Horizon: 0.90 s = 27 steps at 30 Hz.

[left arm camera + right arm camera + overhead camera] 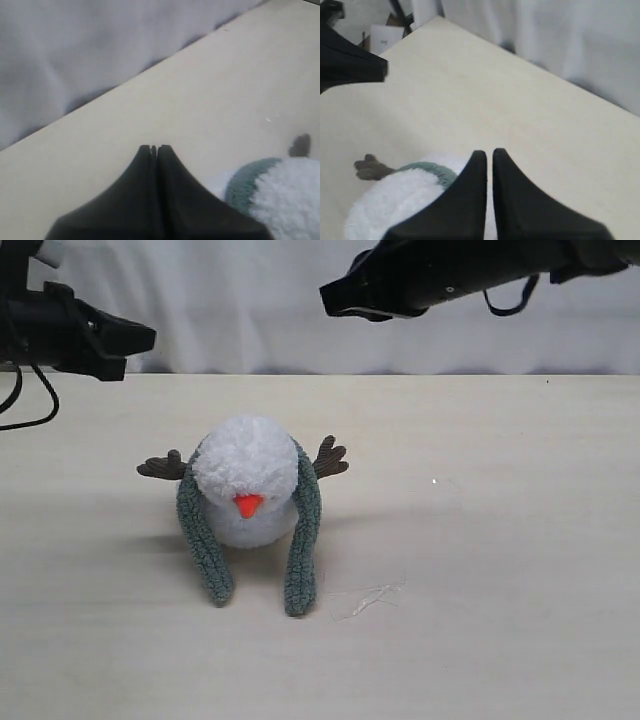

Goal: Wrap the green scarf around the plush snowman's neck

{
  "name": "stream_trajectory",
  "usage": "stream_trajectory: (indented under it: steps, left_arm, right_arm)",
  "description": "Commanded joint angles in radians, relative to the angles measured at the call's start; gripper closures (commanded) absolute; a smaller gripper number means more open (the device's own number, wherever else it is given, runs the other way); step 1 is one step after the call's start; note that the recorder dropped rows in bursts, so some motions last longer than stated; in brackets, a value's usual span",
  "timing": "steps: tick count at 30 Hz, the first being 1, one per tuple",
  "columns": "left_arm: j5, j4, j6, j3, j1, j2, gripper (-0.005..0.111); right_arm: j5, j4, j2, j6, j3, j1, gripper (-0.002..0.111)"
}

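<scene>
place: robot lab test cell | surface: pale bench (480, 540) | backdrop: white cloth curtain (230, 300) hung behind it | rig: black left arm (70, 335), black right arm (450, 275) overhead | wiring: loose black cable (54, 405) at left edge

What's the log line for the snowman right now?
scarf: draped over snowman, ends in front | left gripper: shut, empty | right gripper: shut, empty

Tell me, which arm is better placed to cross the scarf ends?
Right, probably: the right claw hangs almost over the plush snowman and green scarf; the left claw sits off aside. Both are shut.
</scene>
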Motion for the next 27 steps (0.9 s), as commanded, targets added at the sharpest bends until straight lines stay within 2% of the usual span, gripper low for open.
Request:
stream_trajectory:
  steps: [1, 3, 5, 10, 14, 17, 23, 27]
  left_arm:
    - [0.210, -0.115, -0.012, 0.074, 0.001, -0.104, 0.107]
    - [0.288, -0.159, 0.013, 0.117, 0.001, -0.159, 0.107]
    - [0.305, -0.169, 0.019, 0.139, 0.001, -0.188, 0.107]
    - [0.368, -0.230, 0.037, 0.248, 0.001, -0.305, 0.107]
    - [0.465, -0.403, 0.182, 0.351, 0.001, -0.408, 0.107]
    - [0.472, -0.556, 0.327, 0.429, 0.001, -0.507, 0.107]
    - [0.405, -0.783, 0.503, 0.562, 0.001, -0.670, 0.107]
    - [0.405, -0.830, 0.535, 0.588, 0.001, -0.747, 0.107]
  right_arm:
    - [-0.231, 0.041, -0.143, -0.066, 0.198, 0.001, 0.104]
    - [-0.349, 0.069, -0.223, -0.082, 0.321, 0.001, 0.104]
    - [-0.402, 0.076, -0.269, -0.085, 0.385, 0.001, 0.104]
    - [-0.456, 0.076, -0.413, -0.089, 0.523, 0.001, 0.104]
    - [-0.499, 0.080, -0.510, -0.089, 0.592, 0.001, 0.104]
    - [-0.537, 0.088, -0.587, -0.089, 0.650, 0.001, 0.104]
    - [-0.620, 0.088, -0.704, -0.045, 0.775, 0.001, 0.104]
    - [-0.635, 0.088, -0.760, -0.035, 0.825, 0.001, 0.104]
